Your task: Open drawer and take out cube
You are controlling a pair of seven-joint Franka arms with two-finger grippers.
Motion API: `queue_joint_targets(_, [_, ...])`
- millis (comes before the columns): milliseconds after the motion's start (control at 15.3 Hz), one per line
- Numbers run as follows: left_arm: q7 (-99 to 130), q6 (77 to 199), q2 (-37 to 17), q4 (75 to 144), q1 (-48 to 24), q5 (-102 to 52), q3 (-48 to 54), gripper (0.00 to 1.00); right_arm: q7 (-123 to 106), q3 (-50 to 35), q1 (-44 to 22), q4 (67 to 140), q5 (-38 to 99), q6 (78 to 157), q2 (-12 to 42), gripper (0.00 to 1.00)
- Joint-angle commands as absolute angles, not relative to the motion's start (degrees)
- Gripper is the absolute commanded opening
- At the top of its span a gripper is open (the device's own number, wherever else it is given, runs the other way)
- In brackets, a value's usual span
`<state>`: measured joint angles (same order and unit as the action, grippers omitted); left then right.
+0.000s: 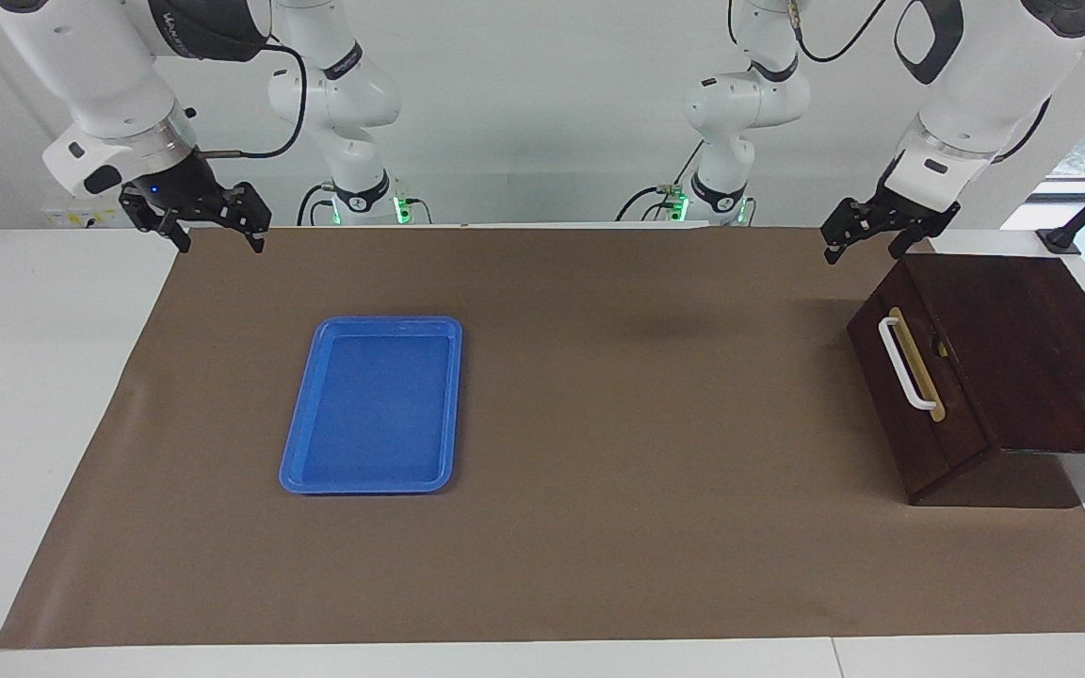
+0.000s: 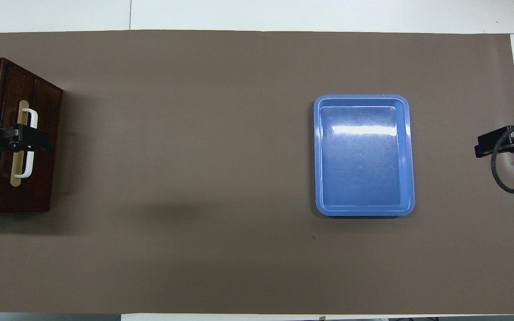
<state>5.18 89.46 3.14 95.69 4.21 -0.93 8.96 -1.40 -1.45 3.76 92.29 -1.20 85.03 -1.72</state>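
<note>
while one drawer point(image 1: 919, 377) sits closed beside one tray point(image 1: 371, 407), both empty jaws gape.

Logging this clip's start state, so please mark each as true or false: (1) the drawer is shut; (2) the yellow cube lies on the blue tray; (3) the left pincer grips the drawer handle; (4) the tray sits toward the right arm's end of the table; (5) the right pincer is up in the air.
1. The drawer is shut: true.
2. The cube lies on the blue tray: false, the tray holds nothing and no cube is in view.
3. The left pincer grips the handle: false, it hangs above the box, apart from the handle.
4. The tray sits toward the right arm's end: true.
5. The right pincer is in the air: true, open over the mat's edge.
</note>
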Motion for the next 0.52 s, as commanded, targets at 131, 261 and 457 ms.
queue_joint_targets(131, [6.32, 88.16, 4.04, 95.98, 3.69, -0.26, 8.88, 1.0, -2.64, -2.02, 4.66, 91.93, -1.14, 84.73, -1.85, 1.0])
queue_joint_targets(261, [6.5, 89.2, 4.13, 96.5, 3.69, -0.26, 8.88, 1.0, -2.64, -2.02, 4.66, 91.93, -1.14, 84.73, -1.85, 1.0])
queue_joint_targets(457, [5.89, 92.1, 4.04, 97.73, 2.73, 2.36, 8.88, 1.0, -2.64, -2.02, 4.66, 91.93, -1.14, 84.81, -1.85, 1.0])
